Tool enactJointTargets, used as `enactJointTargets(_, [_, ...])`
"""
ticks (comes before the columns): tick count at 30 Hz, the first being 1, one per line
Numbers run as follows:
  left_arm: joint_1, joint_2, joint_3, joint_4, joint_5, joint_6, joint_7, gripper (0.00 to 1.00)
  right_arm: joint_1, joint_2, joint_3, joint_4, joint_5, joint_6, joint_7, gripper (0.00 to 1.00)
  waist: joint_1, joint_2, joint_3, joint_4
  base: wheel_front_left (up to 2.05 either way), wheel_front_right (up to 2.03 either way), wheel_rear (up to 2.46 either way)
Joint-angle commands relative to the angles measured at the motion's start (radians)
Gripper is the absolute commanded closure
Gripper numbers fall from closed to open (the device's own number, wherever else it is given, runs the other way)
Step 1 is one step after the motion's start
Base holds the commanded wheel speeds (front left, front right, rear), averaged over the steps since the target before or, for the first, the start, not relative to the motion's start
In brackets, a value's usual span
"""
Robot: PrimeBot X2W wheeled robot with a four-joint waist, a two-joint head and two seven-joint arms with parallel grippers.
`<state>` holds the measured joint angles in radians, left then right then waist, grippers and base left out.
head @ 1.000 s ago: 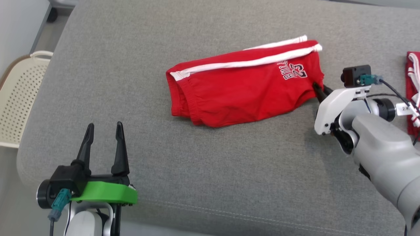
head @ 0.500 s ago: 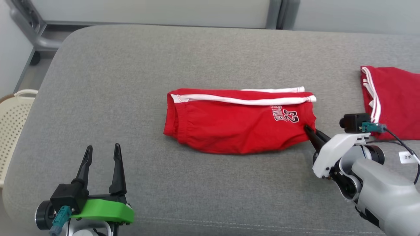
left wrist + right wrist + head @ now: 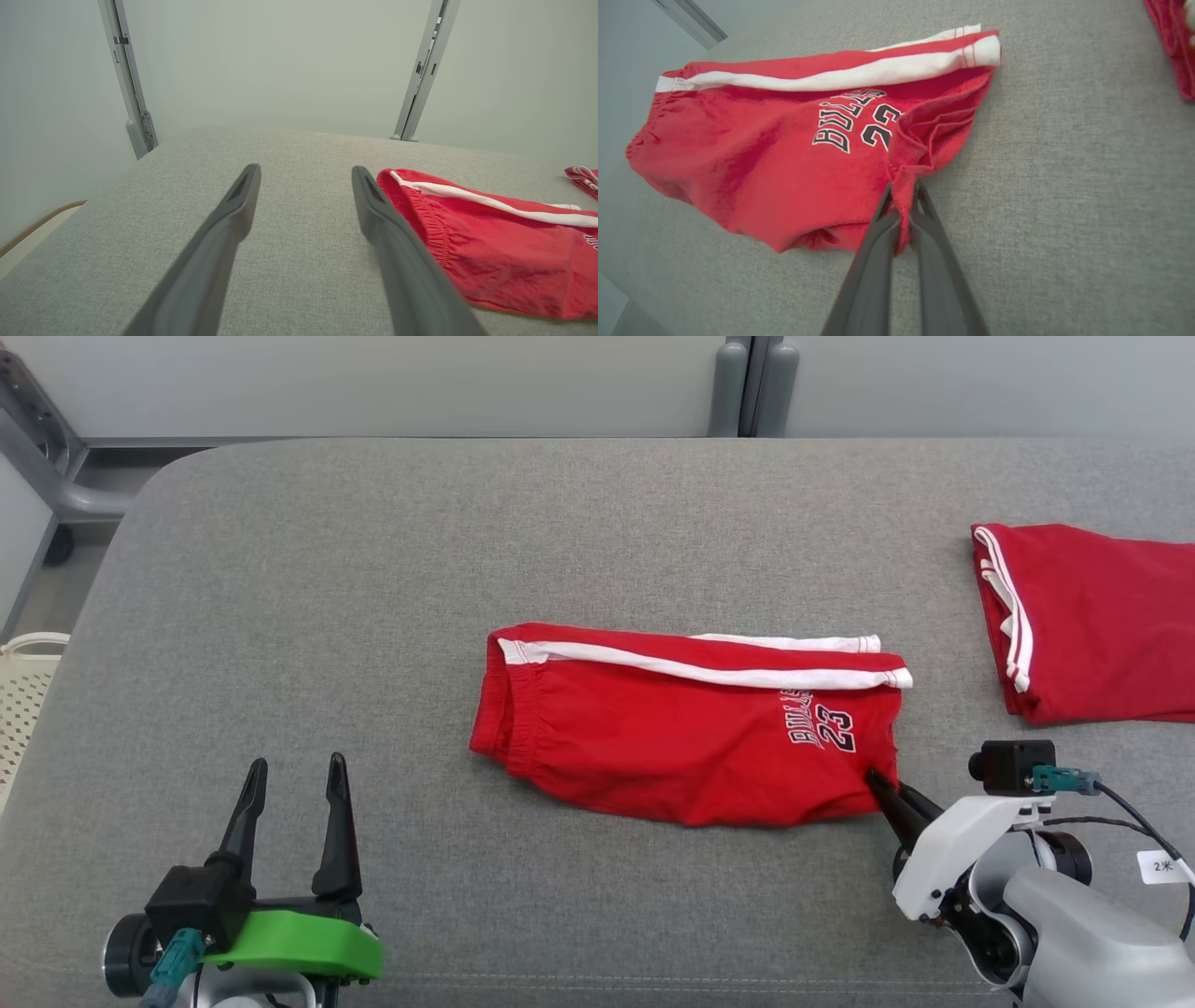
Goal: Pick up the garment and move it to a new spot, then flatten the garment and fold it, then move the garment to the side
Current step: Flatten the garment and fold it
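The right tool (image 3: 875,777) is clamping the red shorts (image 3: 672,737), probably their hem. The left tool (image 3: 297,765) is gaping, lower left.

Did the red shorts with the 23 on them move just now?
Yes. The red shorts, pinched in the jaws of the right gripper, slid toward the robot's right: the gap to the other red garment has shrunk.
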<state>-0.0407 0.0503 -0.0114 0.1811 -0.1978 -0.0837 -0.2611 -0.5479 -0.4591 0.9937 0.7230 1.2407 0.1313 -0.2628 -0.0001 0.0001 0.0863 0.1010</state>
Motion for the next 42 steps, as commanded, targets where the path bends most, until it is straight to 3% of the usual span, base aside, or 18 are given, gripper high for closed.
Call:
enactJointTargets(1, [-0.002,0.001,-0.001,0.003,-0.003,-0.004,-0.004,0.0,0.021,0.006,-0.006,0.008,-0.013,-0.001,-0.003,1.0,0.0001,-0.0001,0.003,-0.002,0.0,0.0,0.0])
enactJointTargets(11, [-0.008,0.001,0.002,0.008,-0.008,-0.004,-0.004,0.0,0.046,0.043,-0.01,0.064,-0.044,-0.001,0.006,1.0,0.0001,-0.0001,0.0,-0.008,0.0,0.0,0.0])
enactJointTargets(13, [-0.008,0.001,0.003,0.007,-0.007,-0.002,-0.004,0.0,0.036,0.045,-0.013,0.071,-0.057,-0.001,0.002,0.14,0.0001,-0.0001,-0.001,-0.012,0.0,0.0,0.0])
enactJointTargets(14, [-0.007,0.001,0.005,0.006,-0.006,-0.001,-0.004,0.0,0.036,0.048,-0.016,0.072,-0.059,-0.001,0.001,0.0,0.0001,-0.0001,-0.001,-0.014,0.0,0.0,0.0])
enactJointTargets(25, [0.026,0.002,0.032,-0.016,0.025,-0.012,-0.004,0.0,0.067,0.029,-0.18,0.018,-0.172,-0.001,-0.003,0.0,0.0001,-0.0001,-0.027,-0.034,0.0,0.0,0.0])
enactJointTargets(30, [0.046,0.002,0.055,-0.032,0.035,-0.013,-0.004,0.0,0.11,0.047,-0.349,-0.082,-0.349,-0.001,-0.003,0.0,0.0001,-0.0001,-0.036,-0.054,0.0,0.0,0.0])
enactJointTargets(35, [0.066,0.002,0.072,-0.04,0.035,-0.008,-0.004,0.0,0.234,0.105,-0.537,-0.23,-0.549,-0.001,-0.003,0.0,0.0001,-0.0001,-0.052,-0.08,0.0,0.0,0.0])
enactJointTargets(42, [0.094,0.002,0.084,-0.044,0.027,-0.012,-0.004,0.0,0.377,0.183,-0.702,-0.365,-0.764,-0.001,-0.003,0.0,0.0001,-0.0001,-0.083,-0.11,0.0,0.0,0.0])
